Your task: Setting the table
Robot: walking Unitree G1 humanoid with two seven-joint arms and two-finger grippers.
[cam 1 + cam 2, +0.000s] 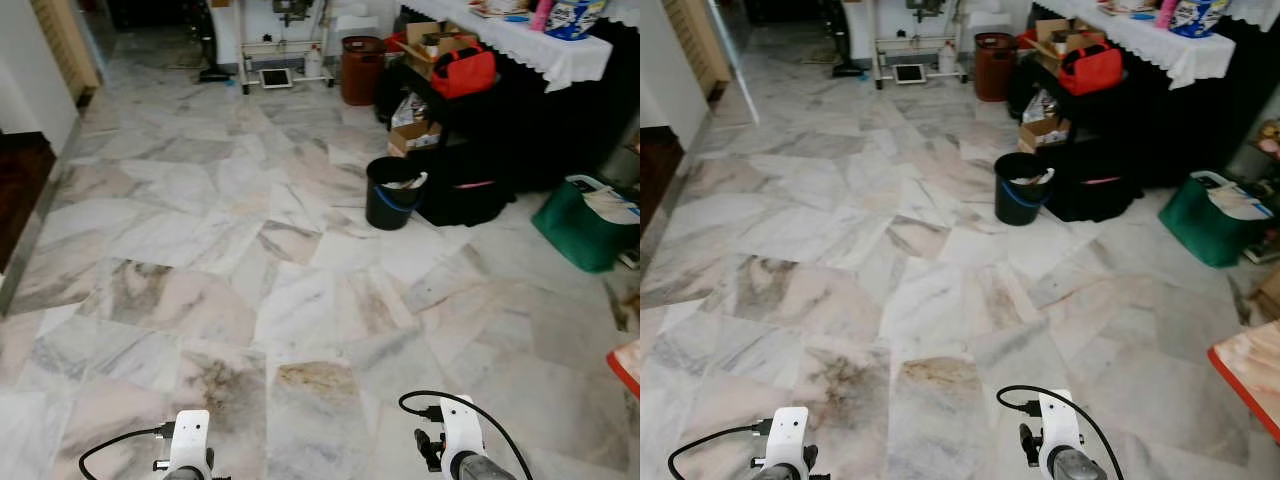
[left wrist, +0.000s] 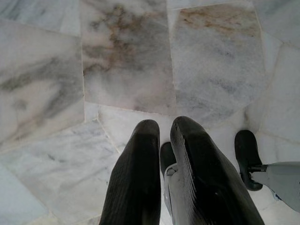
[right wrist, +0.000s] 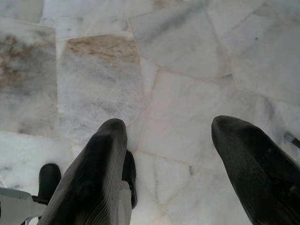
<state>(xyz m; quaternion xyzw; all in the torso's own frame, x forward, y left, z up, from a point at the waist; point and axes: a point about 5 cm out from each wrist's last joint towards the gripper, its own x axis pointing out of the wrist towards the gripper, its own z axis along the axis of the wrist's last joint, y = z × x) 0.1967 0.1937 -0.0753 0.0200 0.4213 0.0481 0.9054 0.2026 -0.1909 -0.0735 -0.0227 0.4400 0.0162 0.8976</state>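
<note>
My left gripper [image 2: 165,125] hangs low over the marble floor, its two black fingers pressed close together with nothing between them. My right gripper [image 3: 169,124] also points down at the floor, fingers spread wide and empty. Both white wrists, the left wrist [image 1: 188,440] and the right wrist [image 1: 458,430], sit at the bottom of the head views. A wooden table corner with a red edge [image 1: 1250,375] juts in at the right. A table with a white cloth [image 1: 540,45] stands at the far right, with a few items on top.
A black bucket [image 1: 392,192] stands on the marble floor [image 1: 250,250] ahead to the right, beside black bags and cardboard boxes [image 1: 412,135]. A green bag [image 1: 585,222] lies further right, a brown bin [image 1: 361,70] at the back. Dark wood flooring [image 1: 20,180] borders the left.
</note>
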